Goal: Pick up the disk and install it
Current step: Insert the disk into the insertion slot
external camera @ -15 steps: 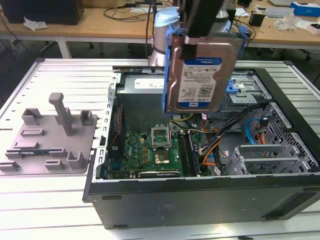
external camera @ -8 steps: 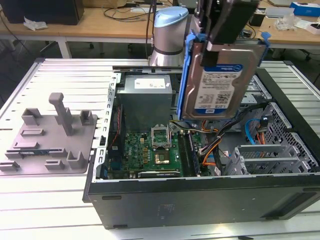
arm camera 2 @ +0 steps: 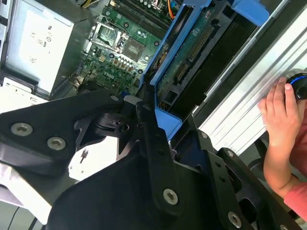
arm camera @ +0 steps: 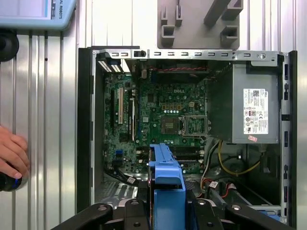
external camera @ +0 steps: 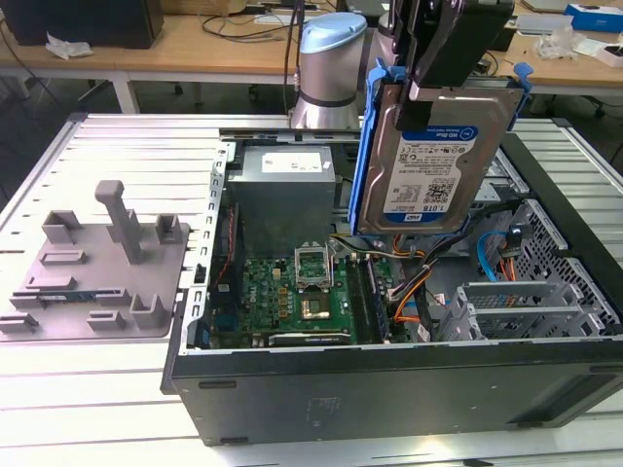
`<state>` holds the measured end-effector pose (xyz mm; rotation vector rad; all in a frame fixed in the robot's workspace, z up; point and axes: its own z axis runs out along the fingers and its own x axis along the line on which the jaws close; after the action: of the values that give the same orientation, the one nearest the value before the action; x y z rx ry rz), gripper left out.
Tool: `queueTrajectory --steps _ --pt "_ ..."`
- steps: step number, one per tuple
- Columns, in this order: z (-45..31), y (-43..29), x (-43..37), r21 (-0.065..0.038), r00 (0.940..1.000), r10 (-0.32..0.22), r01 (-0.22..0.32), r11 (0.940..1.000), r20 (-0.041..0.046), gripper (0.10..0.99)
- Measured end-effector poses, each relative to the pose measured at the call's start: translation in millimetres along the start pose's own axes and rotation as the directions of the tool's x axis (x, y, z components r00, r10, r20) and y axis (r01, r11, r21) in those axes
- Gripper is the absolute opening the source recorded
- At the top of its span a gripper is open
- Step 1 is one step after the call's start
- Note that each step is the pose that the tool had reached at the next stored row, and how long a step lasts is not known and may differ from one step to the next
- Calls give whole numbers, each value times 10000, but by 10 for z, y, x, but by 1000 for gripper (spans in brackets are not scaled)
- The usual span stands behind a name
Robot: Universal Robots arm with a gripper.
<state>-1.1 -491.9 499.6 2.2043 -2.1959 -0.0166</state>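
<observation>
Gripper [external camera: 435,83] clamps the disk [external camera: 433,165] upright above the open computer case [external camera: 389,384]. Transfer step in hand; disk not yet installed. Insertion likely demands rail alignment.

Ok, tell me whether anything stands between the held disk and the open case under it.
Nothing visible does. The gripper holds the disk upright in open air above the computer case. Loose cables lie inside the case beneath it and could crowd the way in.

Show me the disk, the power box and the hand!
disk [external camera: 428,165]: exterior view, on its white-and-blue label.
power box [arm camera: 254,76]: first wrist view, on bare grey metal.
hand [arm camera 2: 280,120]: second wrist view, on its middle.
</observation>
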Motion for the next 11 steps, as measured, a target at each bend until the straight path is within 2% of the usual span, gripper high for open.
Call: queueTrajectory --steps 11 --pt "0 -2 0 0 10000 0 0 10000 0 365"
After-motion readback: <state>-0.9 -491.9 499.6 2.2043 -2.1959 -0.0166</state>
